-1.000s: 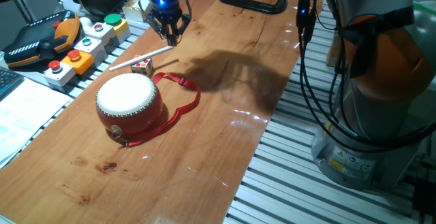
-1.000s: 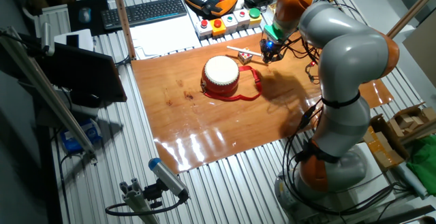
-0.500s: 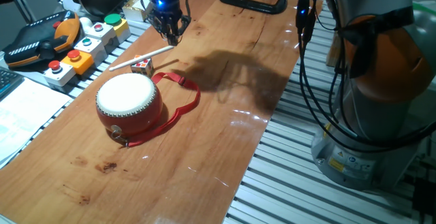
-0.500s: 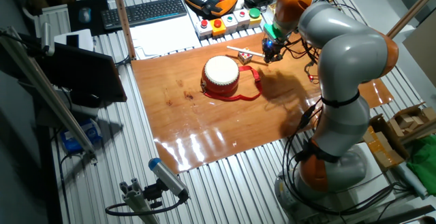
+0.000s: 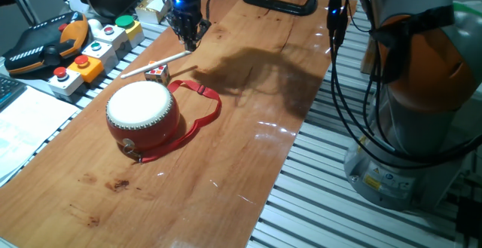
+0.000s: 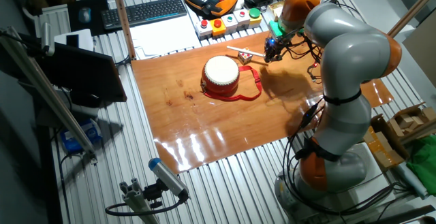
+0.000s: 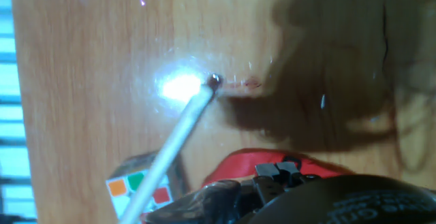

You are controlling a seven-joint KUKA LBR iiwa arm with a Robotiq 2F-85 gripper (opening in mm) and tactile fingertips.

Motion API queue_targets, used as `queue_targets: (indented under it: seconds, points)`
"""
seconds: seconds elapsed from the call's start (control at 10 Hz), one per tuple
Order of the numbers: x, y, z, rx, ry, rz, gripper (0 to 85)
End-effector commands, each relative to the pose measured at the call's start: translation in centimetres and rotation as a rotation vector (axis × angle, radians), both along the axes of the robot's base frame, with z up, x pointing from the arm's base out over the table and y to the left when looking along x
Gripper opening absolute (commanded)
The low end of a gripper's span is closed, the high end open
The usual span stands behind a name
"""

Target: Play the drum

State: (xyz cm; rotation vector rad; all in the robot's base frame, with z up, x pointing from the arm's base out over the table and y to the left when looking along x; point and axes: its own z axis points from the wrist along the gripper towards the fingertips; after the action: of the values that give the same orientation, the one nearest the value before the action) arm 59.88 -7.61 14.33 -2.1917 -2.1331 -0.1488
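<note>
Drum (image 5: 142,114) sits flat on the wooden worktop (image 5: 248,157), skin up, well short of the jaws and off to their camera-near side in the one fixed view; red strap (image 5: 197,120) trails loose in a loop from its body across the wood toward the jaws' side. Judgement on handling: squat, stiff barrel, probably light enough to skid if struck off-centre; the cream head (image 6: 221,69) is the only part to hit, taut and likely the fragile bit, so a tap near its centre and not on the studded rim. No need to grip the drum itself; the strap is soft and would snag rather than serve as a hold. A thin white stick (image 5: 157,64) lies raised off the worktop between drum and jaws, its near end just under them; the hand view shows its tip (image 7: 214,81) above bare wood, in a bright glare. This looks like the thing to take, near the end by the jaws. A small coloured cube (image 5: 157,73) rests under the stick, close to the drum. Gripper (image 5: 186,37) hangs low over the stick end, fingers pointing down; the jaws appear drawn close together, but whether they pinch anything I cannot tell. Button box (image 5: 90,52) beyond the worktop edge.
</note>
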Motion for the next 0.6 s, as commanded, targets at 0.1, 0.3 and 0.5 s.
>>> queue_targets:
  seconds: [0.1,0.3,0.5]
  points:
    - [0.38,-0.3,-0.3,-0.001,0.002,-0.051,0.7]
    - [1.03,-0.5,-0.8,0.011,0.0,-0.07,0.7]
    - [1.45,-0.6,-1.1,0.033,0.001,-0.084,2.3]
